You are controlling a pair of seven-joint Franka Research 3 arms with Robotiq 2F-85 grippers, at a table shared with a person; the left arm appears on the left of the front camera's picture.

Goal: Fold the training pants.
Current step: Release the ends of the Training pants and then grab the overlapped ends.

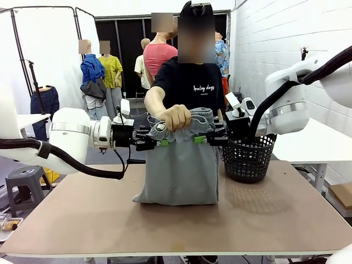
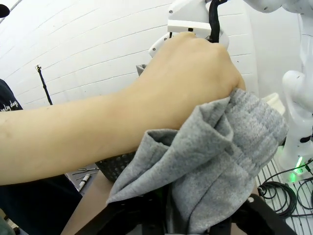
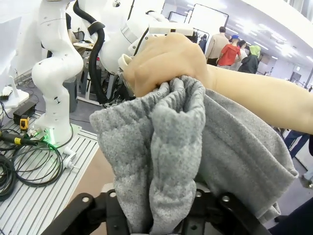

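Where the hand (image 1: 176, 116) bunches training pants (image 1: 179, 165), front view adds basket (image 1: 248, 157).

A white-painted brick wall (image 1: 275, 44) runs along the right. Black curtains (image 1: 129, 38) hang at the far end, with a white backdrop screen (image 1: 49, 55) to their left. A brown table (image 1: 165, 225) stands nearest, with a white table (image 1: 311, 146) to its right and a grey stool (image 1: 22, 179) at the near left.

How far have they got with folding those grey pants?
Already done, it seems: the training pants hang as a short doubled-up block, lower edge on the table. In hand: the left claw and right claw flank the top edge while a person's hand grips its middle. Left: laying it flat, perhaps another fold.
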